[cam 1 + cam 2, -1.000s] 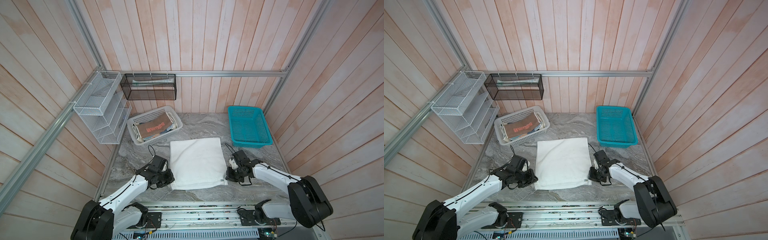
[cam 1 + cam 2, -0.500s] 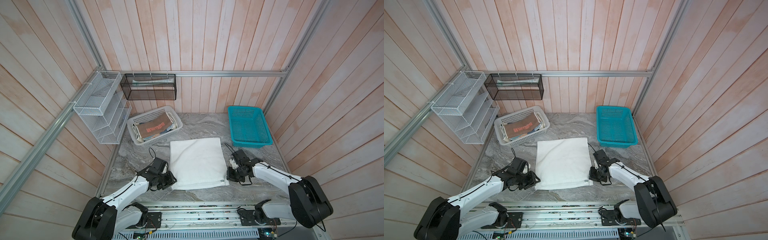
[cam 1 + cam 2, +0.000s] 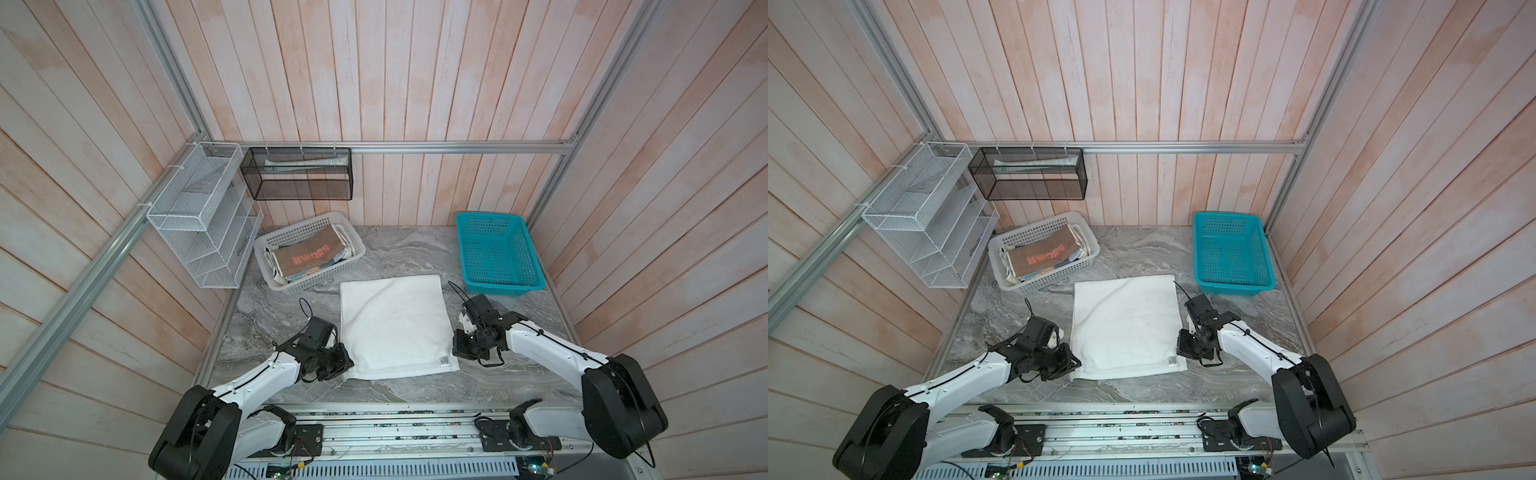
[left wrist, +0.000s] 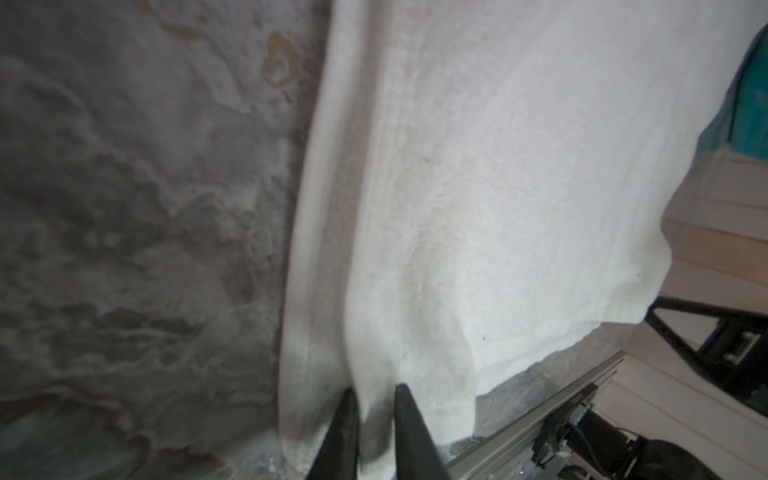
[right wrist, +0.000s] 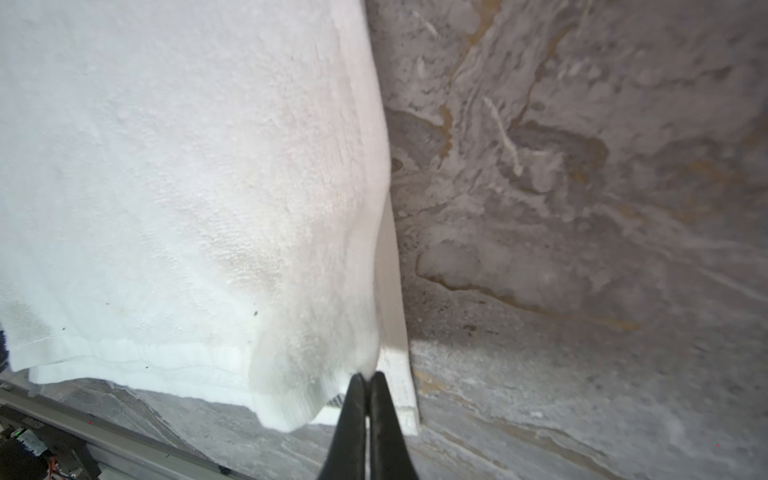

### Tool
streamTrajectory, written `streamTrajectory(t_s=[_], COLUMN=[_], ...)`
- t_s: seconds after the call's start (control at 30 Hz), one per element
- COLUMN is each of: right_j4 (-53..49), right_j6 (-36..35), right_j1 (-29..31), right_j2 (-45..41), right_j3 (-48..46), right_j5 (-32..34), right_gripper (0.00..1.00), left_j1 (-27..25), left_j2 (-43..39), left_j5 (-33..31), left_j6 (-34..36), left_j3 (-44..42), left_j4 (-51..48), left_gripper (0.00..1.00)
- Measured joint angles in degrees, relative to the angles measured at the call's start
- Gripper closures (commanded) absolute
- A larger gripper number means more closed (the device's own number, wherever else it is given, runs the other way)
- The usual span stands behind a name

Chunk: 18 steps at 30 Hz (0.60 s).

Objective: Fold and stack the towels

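a plain white towel [image 3: 395, 324], a grey marbled table [image 3: 407, 253], a teal basket [image 3: 503, 286], a brown towel [image 3: 309, 257] with salmon lettering.

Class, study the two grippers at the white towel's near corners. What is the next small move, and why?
Probably lift both grippers together a little, starting to carry the near edge toward the far edge. The left gripper and right gripper are each shut on a near corner of the white towel, which otherwise lies flat on the table.
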Motion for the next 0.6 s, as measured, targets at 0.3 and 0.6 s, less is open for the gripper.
streamTrajectory(t_s=[0.3,0.6], right_j4=[-4.5,-9.3], right_j6=[-2.8,-2.8], right_j1=[-0.3,-0.5], right_j2=[-1.5,-10.5], right_j3=[8.1,9.1], right_j5=[1.7,0.6], right_gripper=[1.0,1.0], left_j1=[2.6,3.1], left_j2=[-5.2,-14.6], left_j5=[-1.6,-2.7], left_j6=[2.8,3.5], left_j3=[7.2,11.9], left_j4=[-7.8,-16.5], left_gripper=[1.0,1.0])
